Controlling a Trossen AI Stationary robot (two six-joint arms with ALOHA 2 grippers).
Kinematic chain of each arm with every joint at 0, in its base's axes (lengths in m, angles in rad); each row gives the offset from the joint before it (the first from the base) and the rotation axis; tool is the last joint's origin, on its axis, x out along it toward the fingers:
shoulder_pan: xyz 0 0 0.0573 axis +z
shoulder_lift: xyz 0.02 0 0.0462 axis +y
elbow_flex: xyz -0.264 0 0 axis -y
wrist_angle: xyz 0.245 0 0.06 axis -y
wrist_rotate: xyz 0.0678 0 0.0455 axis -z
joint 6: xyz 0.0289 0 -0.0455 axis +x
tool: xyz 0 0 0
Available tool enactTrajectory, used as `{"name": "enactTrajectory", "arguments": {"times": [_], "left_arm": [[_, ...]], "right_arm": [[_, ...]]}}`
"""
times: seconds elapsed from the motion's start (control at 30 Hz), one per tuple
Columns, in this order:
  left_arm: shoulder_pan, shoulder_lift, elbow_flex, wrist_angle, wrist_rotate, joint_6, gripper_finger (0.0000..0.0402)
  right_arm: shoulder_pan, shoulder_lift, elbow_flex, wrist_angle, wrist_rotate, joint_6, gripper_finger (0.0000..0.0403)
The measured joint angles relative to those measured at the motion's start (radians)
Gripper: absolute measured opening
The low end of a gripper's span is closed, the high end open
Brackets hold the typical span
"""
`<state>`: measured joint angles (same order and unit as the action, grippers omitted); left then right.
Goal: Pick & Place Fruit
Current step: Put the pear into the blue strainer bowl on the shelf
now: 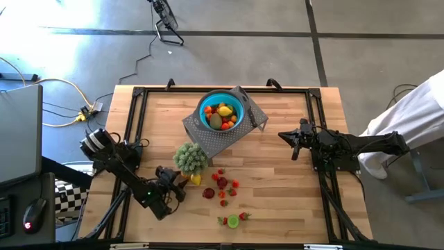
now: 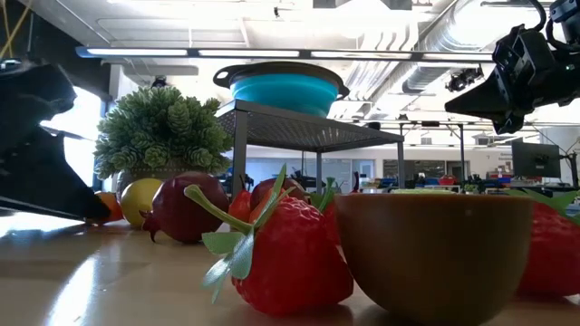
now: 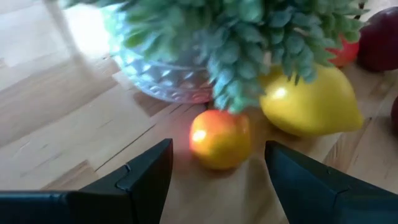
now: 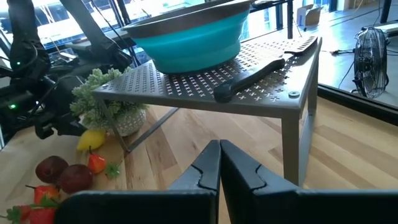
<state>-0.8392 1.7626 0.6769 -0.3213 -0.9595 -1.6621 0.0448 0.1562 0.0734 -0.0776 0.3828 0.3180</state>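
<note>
From my remote station I start at the near edge of the tabletop [image 1: 291,201]. A lime-green piece with strawberries beside it [image 1: 234,220] lies closest to the front. Just beyond it, a loose scatter of red fruit [image 1: 222,184] sits at mid-table, including two dark red rounded pieces.

To the left of that scatter, the left end effector [image 1: 182,182] is down at tabletop level with its fingers [image 3: 149,171] spread apart and gripping nothing. A small orange fruit [image 3: 219,138] sits on the wood just ahead of the gap between them, not touched by either finger. A yellow lemon [image 3: 314,102] lies just beside the orange, touching the base of a potted plant [image 1: 190,157] in a cut-glass pot [image 3: 161,81].

Farther back, a perforated metal rack [image 4: 273,81] stands on legs. On it sits a blue bowl [image 1: 222,111] holding more fruit: yellow, orange, red and brownish green pieces. A black-handled knife [image 4: 261,74] lies on the rack beside the bowl.

The right end effector [image 1: 295,144] is raised above the tabletop at the right, well apart from the fruit, fingers clenched together on nothing.
</note>
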Motion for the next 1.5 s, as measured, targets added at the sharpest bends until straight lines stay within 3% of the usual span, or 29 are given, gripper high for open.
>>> {"name": "enactTrajectory", "arguments": {"times": [0.17, 0.73, 1.17, 1.5], "left_arm": [[0.045, 0.000, 0.000, 0.068, 0.011, 0.106, 0.0248], [0.074, -0.001, 0.003, 0.068, 0.043, 0.139, 0.0247], [0.074, 0.000, 0.000, 0.055, 0.045, 0.136, 0.0154], [0.072, 0.000, 0.000, 0.078, 0.068, 0.137, 0.0135]], "right_arm": [[0.000, 0.000, 0.000, -0.001, 0.000, -0.002, 0.0002], [0.000, 0.000, 0.000, -0.002, 0.000, -0.008, 0.0003], [0.000, 0.000, 0.000, -0.022, 0.000, -0.006, 0.0002], [0.000, 0.000, 0.000, -0.039, 0.000, -0.002, 0.0002]]}}
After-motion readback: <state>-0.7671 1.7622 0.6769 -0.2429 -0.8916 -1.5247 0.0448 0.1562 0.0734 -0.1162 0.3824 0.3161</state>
